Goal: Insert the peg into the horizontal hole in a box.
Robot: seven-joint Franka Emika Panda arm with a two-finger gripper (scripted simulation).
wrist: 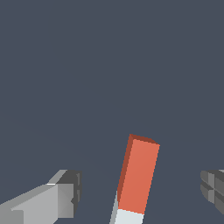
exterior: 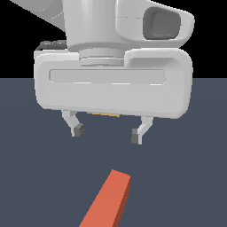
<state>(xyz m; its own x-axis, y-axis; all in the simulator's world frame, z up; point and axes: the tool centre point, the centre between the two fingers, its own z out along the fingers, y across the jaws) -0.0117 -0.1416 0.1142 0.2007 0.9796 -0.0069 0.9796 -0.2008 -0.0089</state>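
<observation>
— Nearest the camera, what lies there?

— Long orange-red square-sectioned peg (exterior: 107, 199), flat on the dark grey surface (exterior: 186, 177), running off its near edge; a pale end section shows in the wrist view.

— And your jaws?

— Spread wide, holding nothing. My white gripper (exterior: 107, 131) hangs above, beyond the peg's far end.

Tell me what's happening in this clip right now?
A single robot arm has its claw open above a long orange-red peg lying flat on the dark floor. Nothing is gripped yet; the fingers stand on either side of the peg in the wrist view, apart from it. The peg's near end is pale. Only a thin edge of a tan box shows behind the gripper in the exterior view, and no hole shows in either view.
</observation>
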